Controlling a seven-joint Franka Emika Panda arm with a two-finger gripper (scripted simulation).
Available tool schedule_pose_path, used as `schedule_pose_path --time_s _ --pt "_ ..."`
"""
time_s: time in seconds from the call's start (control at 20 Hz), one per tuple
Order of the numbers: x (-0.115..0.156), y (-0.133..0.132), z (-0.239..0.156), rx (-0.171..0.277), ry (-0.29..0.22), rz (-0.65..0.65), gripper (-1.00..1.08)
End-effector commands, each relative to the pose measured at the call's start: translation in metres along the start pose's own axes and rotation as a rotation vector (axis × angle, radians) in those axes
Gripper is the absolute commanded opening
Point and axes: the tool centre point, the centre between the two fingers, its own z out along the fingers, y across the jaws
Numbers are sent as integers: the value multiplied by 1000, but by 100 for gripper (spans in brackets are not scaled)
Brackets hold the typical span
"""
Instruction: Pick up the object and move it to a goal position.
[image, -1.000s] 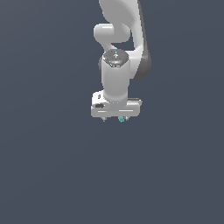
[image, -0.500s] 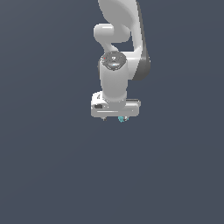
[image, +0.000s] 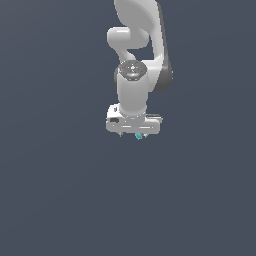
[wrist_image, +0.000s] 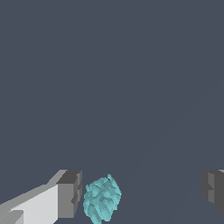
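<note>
Gripper: the gripper (wrist_image: 140, 194) stands released, its two fingers (wrist_image: 70, 194) wide apart with nothing clamped between them.
Blob: the small teal blob (wrist_image: 102, 200) sits between the fingers, just beside one pad and well apart from the other; in the exterior view it peeks out below the gripper (image: 134, 134) as a teal speck (image: 138, 135).
Contact: whether the near pad touches the blob cannot be told.
Risk, off-centre: on closing, the far finger has the longer way to go, so the near pad may shove the blob sideways across the surface (image: 60, 200).
Risk, shape: the lumpy skin gives poor flat contact, so it could twist or pop out.
Risk, height: a shallow pinch may drop it on lifting.
</note>
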Motion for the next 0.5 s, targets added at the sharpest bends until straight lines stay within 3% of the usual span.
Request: schedule_pose_path --time_s 0.0,0.45 --pt "-4 -2 3 -1 0 38 100" --pt "-22 -13 18 -6 3 233 100"
